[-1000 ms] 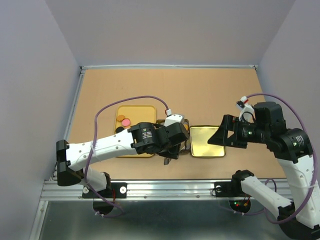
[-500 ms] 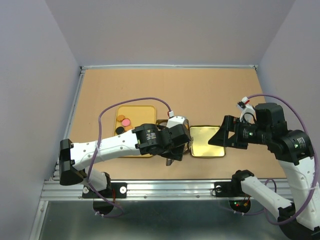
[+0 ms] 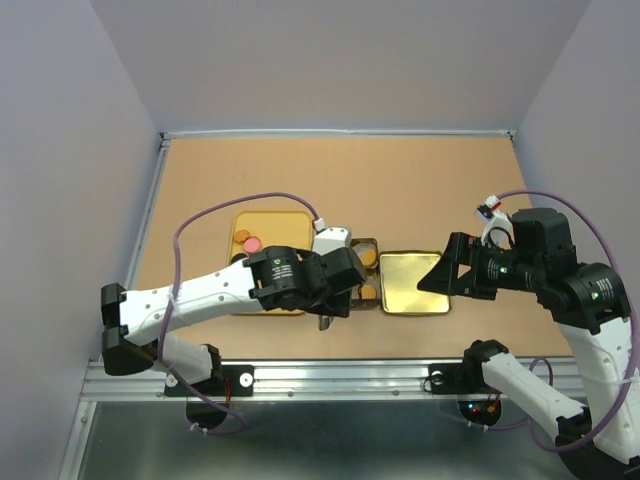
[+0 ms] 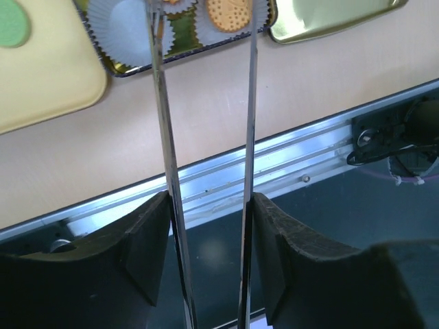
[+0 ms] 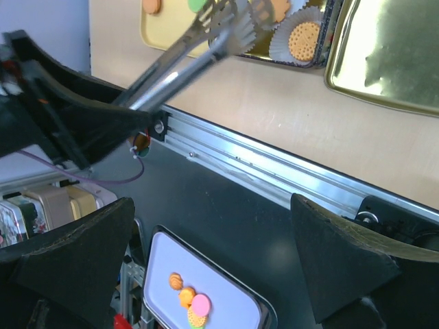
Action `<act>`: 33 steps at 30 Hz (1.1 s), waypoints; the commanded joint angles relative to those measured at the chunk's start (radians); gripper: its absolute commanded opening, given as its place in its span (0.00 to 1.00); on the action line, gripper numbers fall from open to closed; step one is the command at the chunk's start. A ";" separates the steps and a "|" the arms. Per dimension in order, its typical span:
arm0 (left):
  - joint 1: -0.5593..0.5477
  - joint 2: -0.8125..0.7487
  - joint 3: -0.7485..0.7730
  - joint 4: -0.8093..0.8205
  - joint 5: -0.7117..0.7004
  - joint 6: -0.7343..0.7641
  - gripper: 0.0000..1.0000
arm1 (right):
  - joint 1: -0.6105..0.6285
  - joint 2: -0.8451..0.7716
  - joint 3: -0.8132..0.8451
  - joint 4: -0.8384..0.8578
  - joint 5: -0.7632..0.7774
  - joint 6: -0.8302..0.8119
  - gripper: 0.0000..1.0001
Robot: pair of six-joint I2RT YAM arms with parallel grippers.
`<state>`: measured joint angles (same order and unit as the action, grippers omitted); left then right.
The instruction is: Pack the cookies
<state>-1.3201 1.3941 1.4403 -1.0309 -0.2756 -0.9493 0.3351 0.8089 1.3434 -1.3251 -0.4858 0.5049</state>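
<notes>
Gripping a pair of metal tongs [image 4: 164, 123], the left claw [image 4: 210, 205] has one finger against each tong arm. The arms stand apart and reach over the near rim of the dark tin [image 4: 130, 70].

Cookies [image 4: 230, 14]: orange ones sit in white fluted paper cups [image 4: 123, 34] inside the tin. One cup on the left looks unfilled. More lie loose on the yellow tray [image 4: 48, 89] just left of the tin: orange, pink and black in the top view, one green in the wrist view.

Gold lid [image 4: 322, 20] lies flat on the surface [image 4: 274, 89], just right of the tin.

Right claw [image 5: 212, 205]: fingers spread wide, nothing between them, hanging by the lid's right side.
</notes>
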 commanded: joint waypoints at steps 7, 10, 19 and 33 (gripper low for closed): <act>0.111 -0.369 -0.113 -0.089 -0.082 -0.273 0.52 | 0.004 -0.013 -0.027 0.021 -0.011 0.001 1.00; 0.169 -0.392 -0.156 -0.089 -0.071 -0.267 0.52 | 0.004 -0.016 -0.044 0.029 -0.020 0.003 1.00; 0.320 -0.372 -0.254 -0.090 -0.017 -0.177 0.55 | 0.004 -0.022 -0.032 0.023 -0.017 -0.009 1.00; 0.363 -0.268 -0.285 -0.090 0.004 -0.068 0.55 | 0.004 -0.014 -0.047 0.012 -0.002 -0.032 1.00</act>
<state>-0.9600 1.1259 1.1709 -1.1126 -0.2665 -1.0523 0.3351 0.7986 1.3113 -1.3247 -0.4950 0.4931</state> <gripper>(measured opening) 0.551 0.998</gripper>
